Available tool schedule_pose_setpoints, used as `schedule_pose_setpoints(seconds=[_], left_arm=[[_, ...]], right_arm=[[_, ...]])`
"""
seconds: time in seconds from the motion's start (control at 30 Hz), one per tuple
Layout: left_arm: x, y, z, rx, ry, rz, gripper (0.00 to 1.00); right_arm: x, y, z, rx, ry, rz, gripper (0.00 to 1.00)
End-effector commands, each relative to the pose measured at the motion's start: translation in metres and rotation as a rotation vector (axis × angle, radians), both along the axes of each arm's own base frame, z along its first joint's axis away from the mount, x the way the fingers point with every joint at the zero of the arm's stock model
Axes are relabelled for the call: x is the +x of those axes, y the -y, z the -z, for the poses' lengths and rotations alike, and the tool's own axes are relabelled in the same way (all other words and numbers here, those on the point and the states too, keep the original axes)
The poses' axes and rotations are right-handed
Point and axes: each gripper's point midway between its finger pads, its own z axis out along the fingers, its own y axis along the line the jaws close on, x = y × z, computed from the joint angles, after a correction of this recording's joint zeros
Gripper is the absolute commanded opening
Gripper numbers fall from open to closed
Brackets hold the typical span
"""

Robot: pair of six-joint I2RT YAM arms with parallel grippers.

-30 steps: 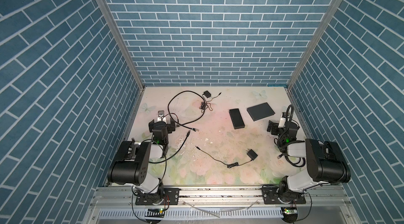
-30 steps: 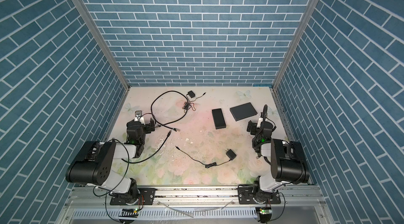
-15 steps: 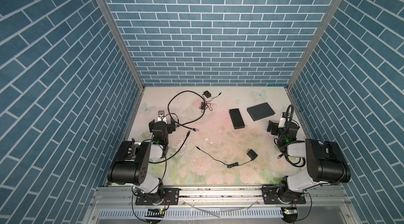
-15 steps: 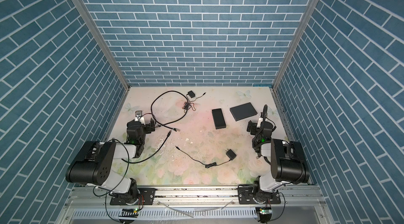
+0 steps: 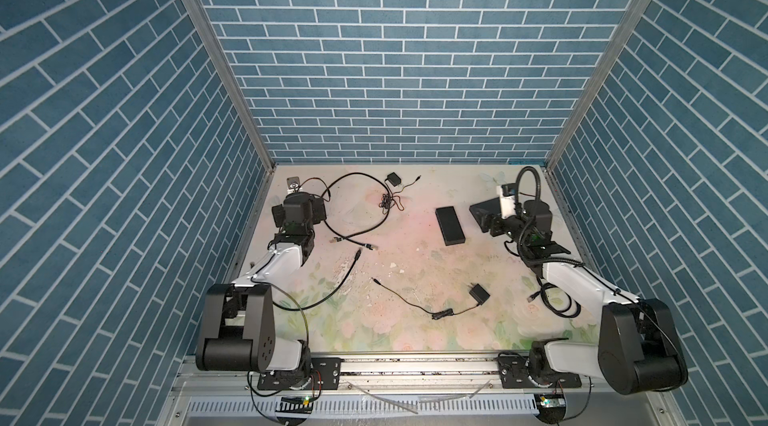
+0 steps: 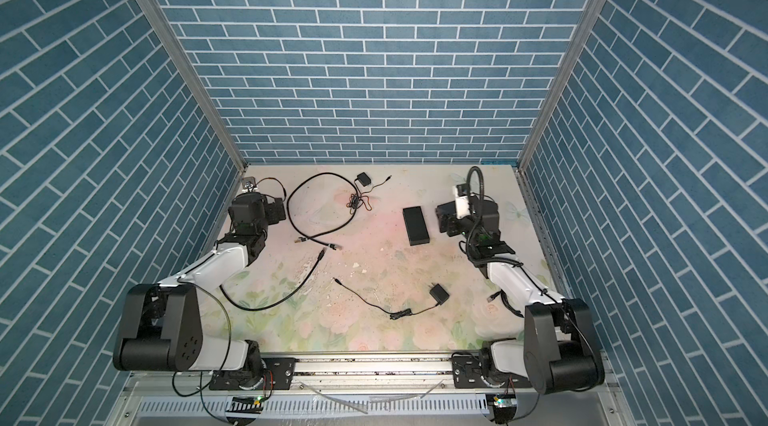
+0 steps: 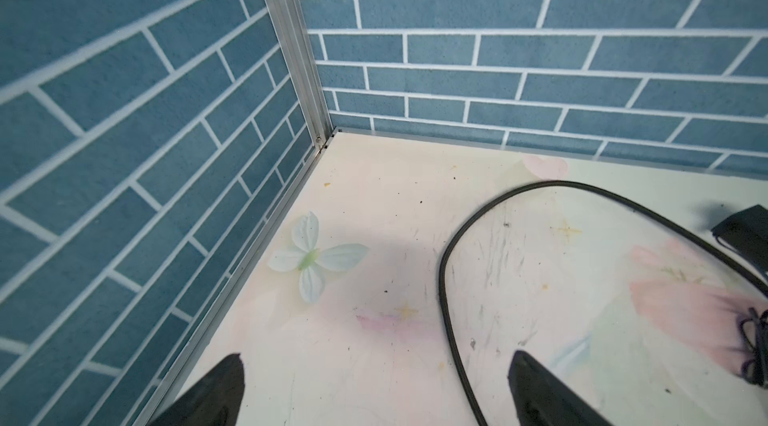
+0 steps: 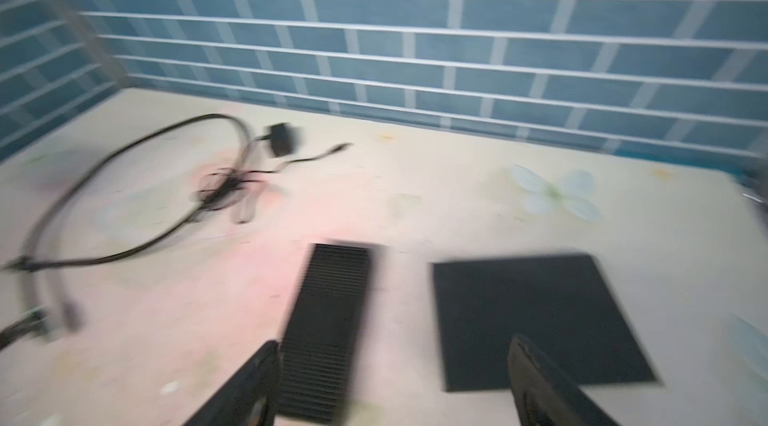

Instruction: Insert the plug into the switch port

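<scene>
A long black ribbed box, which I take for the switch (image 5: 449, 225) (image 6: 415, 225) (image 8: 328, 320), lies right of the middle; no port shows. A thick black cable loops at the back left, its plugs (image 5: 370, 246) (image 6: 334, 247) lying loose on the mat. Another cable's plug (image 5: 358, 252) lies just in front of them. My right gripper (image 5: 492, 223) (image 6: 445, 223) (image 8: 394, 341) hangs open and empty just right of the switch, partly over a flat black slab (image 8: 536, 316). My left gripper (image 5: 303, 212) (image 7: 376, 355) is open and empty by the cable loop (image 7: 446, 278), facing the back left corner.
A small power adapter (image 5: 393, 178) with a tangled thin lead lies at the back. A second adapter (image 5: 478, 291) and its thin cord lie at the front middle. One more cable end (image 5: 533, 297) sits under the right arm. Brick walls (image 5: 232, 120) close in three sides.
Both arms have reached out toward the back of the table. The right gripper now overlaps the flat slab, and its wrist view is blurred by motion.
</scene>
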Motion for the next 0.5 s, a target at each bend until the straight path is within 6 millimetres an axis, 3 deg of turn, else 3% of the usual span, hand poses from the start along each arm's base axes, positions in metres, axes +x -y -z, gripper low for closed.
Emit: schedule_pose_setpoints(seconds=[0.0, 0.17, 0.27, 0.47], left_arm=[[-0.033, 0.007, 0.021, -0.027, -0.198, -0.099, 1.0], [-0.057, 0.024, 0.04, -0.176, -0.345, -0.132, 0.99], [-0.067, 0.033, 0.046, -0.215, -0.381, -0.129, 0.98], [-0.076, 0.039, 0.055, -0.239, -0.409, -0.124, 0.98]], right_arm=[[-0.058, -0.071, 0.026, 0.008, -0.169, -0.306, 0.79], [-0.127, -0.148, 0.063, -0.093, -0.246, -0.538, 0.66], [-0.15, -0.172, 0.082, -0.134, -0.293, -0.576, 0.57], [-0.181, -0.213, 0.102, -0.206, -0.299, -0.627, 0.54]])
